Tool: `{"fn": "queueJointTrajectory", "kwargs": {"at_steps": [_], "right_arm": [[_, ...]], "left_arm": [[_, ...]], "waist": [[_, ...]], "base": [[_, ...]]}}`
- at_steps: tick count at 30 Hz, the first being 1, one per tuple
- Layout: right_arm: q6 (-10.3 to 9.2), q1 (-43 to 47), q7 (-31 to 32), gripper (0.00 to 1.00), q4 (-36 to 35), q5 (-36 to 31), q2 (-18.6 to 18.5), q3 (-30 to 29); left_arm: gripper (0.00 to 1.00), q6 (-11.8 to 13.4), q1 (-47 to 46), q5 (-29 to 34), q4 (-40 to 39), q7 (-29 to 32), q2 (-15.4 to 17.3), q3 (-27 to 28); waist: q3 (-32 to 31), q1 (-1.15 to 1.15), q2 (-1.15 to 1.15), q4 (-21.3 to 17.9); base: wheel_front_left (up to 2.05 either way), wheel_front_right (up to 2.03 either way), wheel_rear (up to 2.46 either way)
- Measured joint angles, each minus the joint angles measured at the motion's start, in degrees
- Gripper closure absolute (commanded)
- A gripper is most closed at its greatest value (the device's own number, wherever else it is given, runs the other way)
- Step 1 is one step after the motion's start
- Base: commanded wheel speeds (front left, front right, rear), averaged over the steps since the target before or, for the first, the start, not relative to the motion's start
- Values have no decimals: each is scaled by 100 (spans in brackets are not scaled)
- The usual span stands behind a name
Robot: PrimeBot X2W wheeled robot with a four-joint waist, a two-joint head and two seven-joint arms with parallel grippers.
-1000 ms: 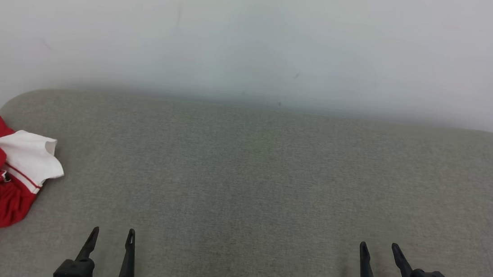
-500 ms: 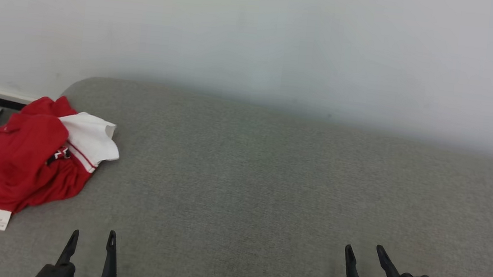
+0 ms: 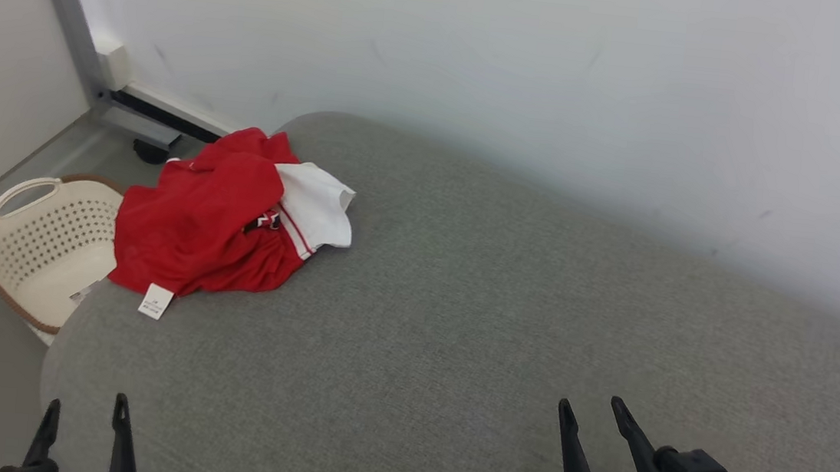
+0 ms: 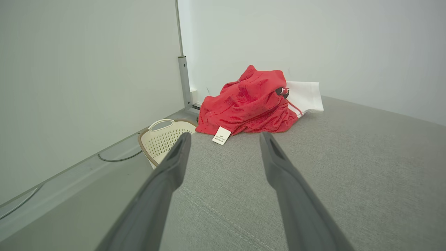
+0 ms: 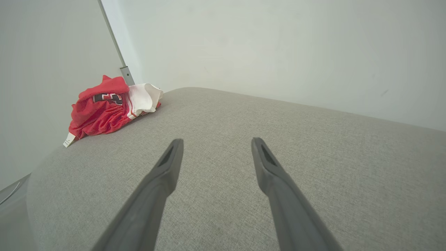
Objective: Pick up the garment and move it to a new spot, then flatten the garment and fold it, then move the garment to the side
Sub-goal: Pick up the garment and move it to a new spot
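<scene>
**Change noted.** The whole head view has swung to the robot's left in the last second. That is a camera or waist turn, not a shift of goods. The garment (image 3: 213, 224) was at the pic's left edge and now sits upper-left of centre. A basket (image 3: 41, 246) and floor beside the pad (image 3: 459, 309) have come into sight. The garment's heap shape is unchanged, a red and white crumple with its tag (image 3: 155, 301) on the near side. Both sets of jaws are as wide as they were.

**Meaning for task.** Judged: the robot is squaring up to the garment. Pickup is not yet begun, and flatten, fold and set-aside are all outstanding. A fwd reach by the left arm looks the likely opener.

**Garment posn.** It lies on the pad's far-left corner, partly over the edge above the basket. In the left wrist view it is straight ahead of the left jaws, well apart from the tips. In the right wrist view it is far ahead and off to the left of the right jaws.

**Pose.**
- The left gripper (image 3: 87, 400) is low over the pad's near-left corner, fingers pointing fwd. Its jaws are spread wide and hold nothing.
- The right gripper (image 3: 590, 403) is over the pad well to the right, fingers fwd. Its jaws are also fully apart and empty.
- Contact with the pad: none for either.
</scene>
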Motion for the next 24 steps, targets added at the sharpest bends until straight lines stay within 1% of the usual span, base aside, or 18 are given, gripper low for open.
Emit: {"fn": "queueJointTrajectory", "kwargs": {"at_steps": [4, 8, 14, 20, 24], "right_arm": [[0, -249, 1, 0, 133, 33, 3, 224], [0, -478, 1, 0, 283, 35, 1, 385], [0, -613, -1, 0, 432, 85, 0, 510], [0, -638, -4, 0, 495, 91, 0, 498], [0, -636, -9, 0, 504, 91, 0, 443]], "left_arm": [[0, 103, 144, -89, -237, 1, -5, 271], [0, 171, 326, -120, -434, 1, -53, 434], [0, 171, 434, -125, -575, 1, -108, 539], [0, 162, 439, -108, -547, 1, -169, 519], [0, 66, 393, -112, -425, 0, -190, 467]], "waist": [[85, 0, 0, 265], [209, 0, 0, 391], [313, 0, 0, 469], [349, 0, 0, 486], [360, 0, 0, 491]], "base": [[0, 0, 0], [0, 0, 0], [0, 0, 0], [0, 0, 0], [0, 0, 0]]}}
